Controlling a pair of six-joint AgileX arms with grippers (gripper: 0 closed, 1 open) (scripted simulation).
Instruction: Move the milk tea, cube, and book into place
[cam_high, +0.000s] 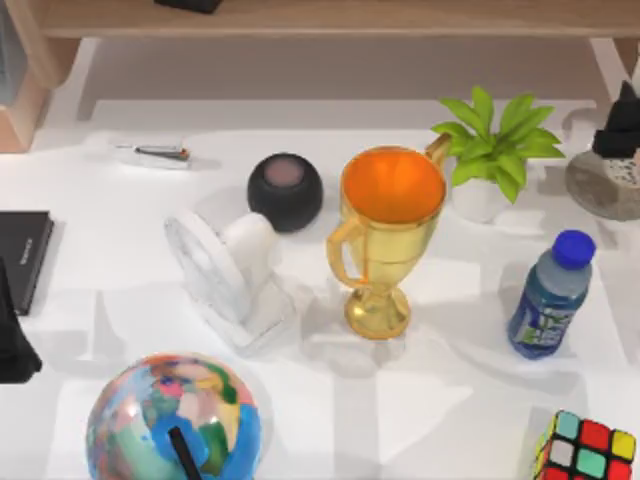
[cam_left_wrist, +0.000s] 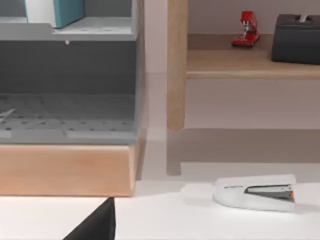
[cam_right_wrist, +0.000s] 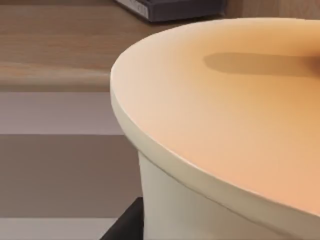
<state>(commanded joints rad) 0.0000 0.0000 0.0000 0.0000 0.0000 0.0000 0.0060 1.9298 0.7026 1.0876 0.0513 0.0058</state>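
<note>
The milk tea (cam_high: 603, 186) is at the top view's far right edge, its speckled base band showing, with my right gripper (cam_high: 621, 128) shut on it. In the right wrist view its cream lid and wall (cam_right_wrist: 225, 125) are very close, and a dark finger (cam_right_wrist: 127, 226) lies against the wall. The cube (cam_high: 585, 452) sits at the table's front right corner. The teal-blue book (cam_left_wrist: 64, 10) stands on a grey shelf unit in the left wrist view. My left arm (cam_high: 12, 335) is at the left edge of the table.
A gold trophy (cam_high: 385, 240), white fan (cam_high: 225, 270), dark round speaker (cam_high: 286, 190), potted plant (cam_high: 495, 150), blue-capped bottle (cam_high: 550, 297) and globe (cam_high: 172, 420) crowd the table. A thin black book (cam_high: 20, 255) and white stapler (cam_left_wrist: 255, 192) lie at the left. A wooden shelf (cam_left_wrist: 250, 62) stands behind.
</note>
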